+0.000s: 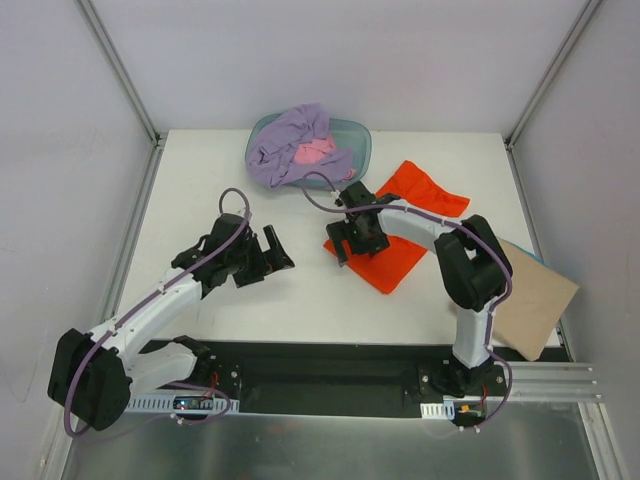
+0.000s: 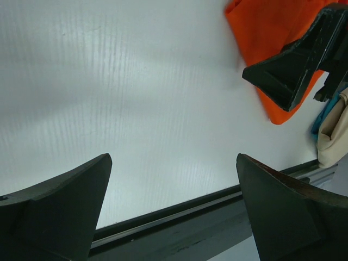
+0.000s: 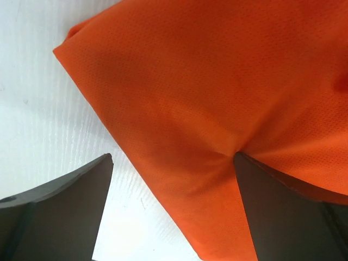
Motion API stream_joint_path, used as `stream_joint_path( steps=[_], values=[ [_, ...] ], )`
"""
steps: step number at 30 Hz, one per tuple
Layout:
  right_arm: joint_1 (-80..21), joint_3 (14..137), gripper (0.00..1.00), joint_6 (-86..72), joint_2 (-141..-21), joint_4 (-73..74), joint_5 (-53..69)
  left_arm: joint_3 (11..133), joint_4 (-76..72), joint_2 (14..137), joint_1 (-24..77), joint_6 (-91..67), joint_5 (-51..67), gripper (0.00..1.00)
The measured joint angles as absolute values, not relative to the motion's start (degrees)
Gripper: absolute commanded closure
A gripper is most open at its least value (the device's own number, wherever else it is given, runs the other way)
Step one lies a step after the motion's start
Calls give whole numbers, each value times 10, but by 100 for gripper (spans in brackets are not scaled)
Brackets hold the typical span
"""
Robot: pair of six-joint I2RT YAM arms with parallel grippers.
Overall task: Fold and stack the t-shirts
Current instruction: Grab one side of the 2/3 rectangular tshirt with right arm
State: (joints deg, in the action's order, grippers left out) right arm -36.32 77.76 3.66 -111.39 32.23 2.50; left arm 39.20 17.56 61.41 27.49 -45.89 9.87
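Orange t-shirt (image 1: 398, 265) flat on surface (image 1: 300, 290), centre-right of frame; right pincer (image 3: 171, 157) apart over its edge; left pincer (image 2: 173, 157) apart, left of centre.

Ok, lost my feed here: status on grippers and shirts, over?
Left gripper open over bare table. Right gripper open, straddling orange shirt edge. Unfolded purple shirt and pink shirt in tub. Nothing blocking.

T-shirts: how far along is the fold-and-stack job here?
Done: a beige t-shirt and a blue one lie folded and stacked at the right of the table. In hand: the orange t-shirt lies unevenly on the table, the open right claw over its edge; the left claw hangs open over the tabletop, holding nothing. Left: the lavender t-shirt and pink t-shirt sit crumpled in the teal tub.
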Motion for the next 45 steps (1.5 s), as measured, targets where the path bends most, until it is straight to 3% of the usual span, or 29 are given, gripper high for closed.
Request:
stream_joint_path(
  steps=[15, 20, 25, 34, 45],
  values=[
    [-622, 696, 3, -37, -1037, 336, -54, 386, 259, 545, 238, -456, 38, 1],
    [-683, 684, 3, -20, -918, 350, -151, 386, 292, 491, 231, -456, 2, 1],
    [-700, 651, 1, 15, -801, 322, -127, 383, 329, 444, 222, -458, -52, 0],
    [-739, 629, 22, 46, -956, 328, -99, 368, 359, 456, 140, -478, -82, 1],
    [-732, 643, 68, 46, -1023, 342, -113, 349, 362, 477, 100, -485, -55, 1]
  ],
)
